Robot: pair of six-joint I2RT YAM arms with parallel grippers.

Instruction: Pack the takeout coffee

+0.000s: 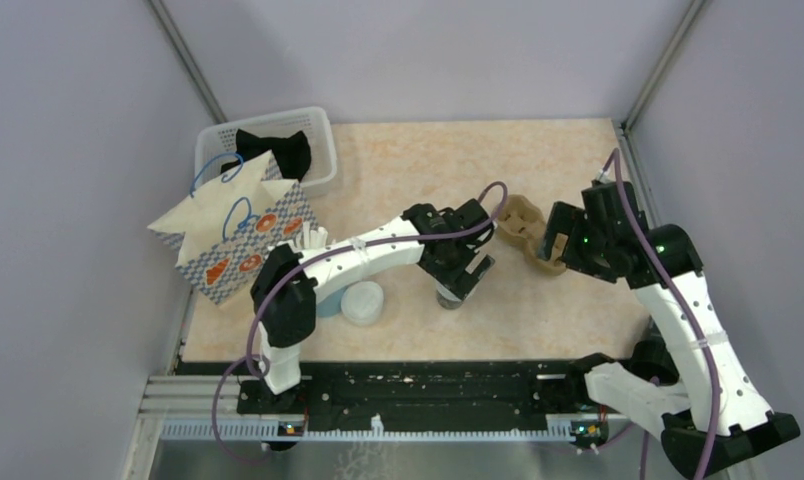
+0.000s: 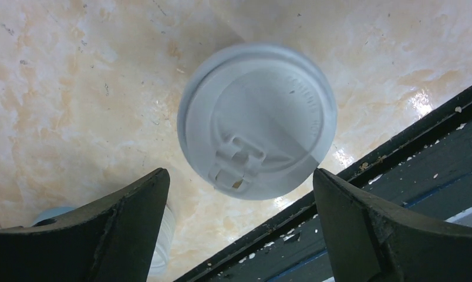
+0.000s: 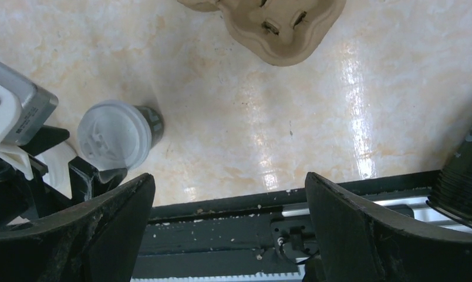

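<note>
Beige table [image 1: 538, 170], takeout coffee [image 3: 122, 138] upright, lid [image 2: 280, 100] lettering unreadable, left gripper [image 2: 238, 173] spread over it, right gripper [image 3: 228, 176] spread

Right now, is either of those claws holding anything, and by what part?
Nothing is held. The left gripper stands open above the lidded coffee cup, not touching it; the right gripper is open and empty.

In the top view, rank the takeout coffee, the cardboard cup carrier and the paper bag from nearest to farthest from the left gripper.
1. takeout coffee: directly beneath the left gripper, between its open jaws.
2. cardboard cup carrier: to the right and a little farther back on the table.
3. paper bag: far off on the left side, by the wall.
</note>
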